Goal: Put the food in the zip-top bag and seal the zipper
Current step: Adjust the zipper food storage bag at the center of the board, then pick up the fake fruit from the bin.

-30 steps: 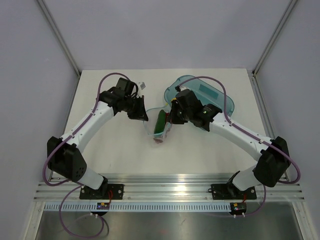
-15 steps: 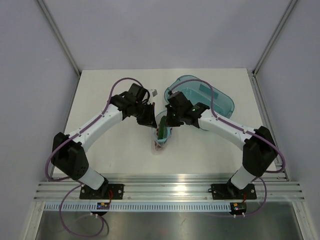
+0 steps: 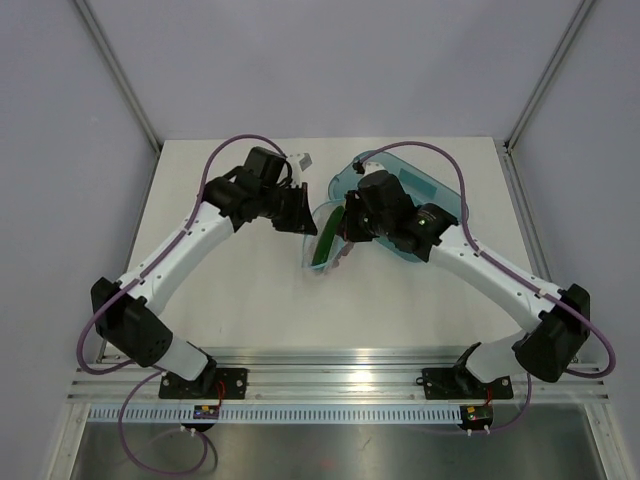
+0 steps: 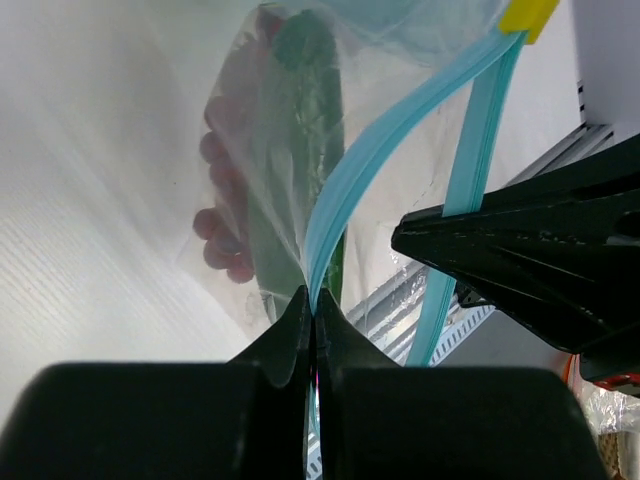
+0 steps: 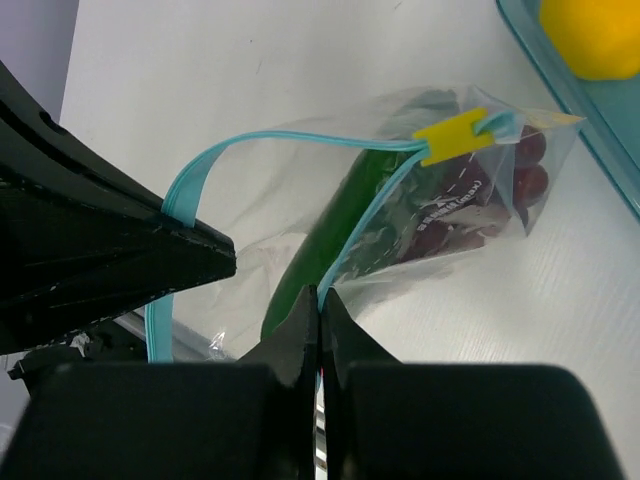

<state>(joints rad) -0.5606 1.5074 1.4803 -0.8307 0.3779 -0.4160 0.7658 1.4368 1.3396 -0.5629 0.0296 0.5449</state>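
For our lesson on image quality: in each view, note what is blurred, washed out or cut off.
Left wrist: the left gripper is a dark blur up close, the table washed out white, grapes hazy through the bag. Right wrist: the right gripper blurs, the lemon is cropped. Top external: evenly lit.

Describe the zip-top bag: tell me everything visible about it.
The small clear crinkly plastic bag is held between the two grippers with its mouth open. Its light blue zipper strip is split into two tracks that meet at a yellow slider at one end. The left gripper is shut on one track, the right gripper on the other. Inside lie dark red grapes and a dark green cucumber-like vegetable. Whether its bottom touches the table is unclear.
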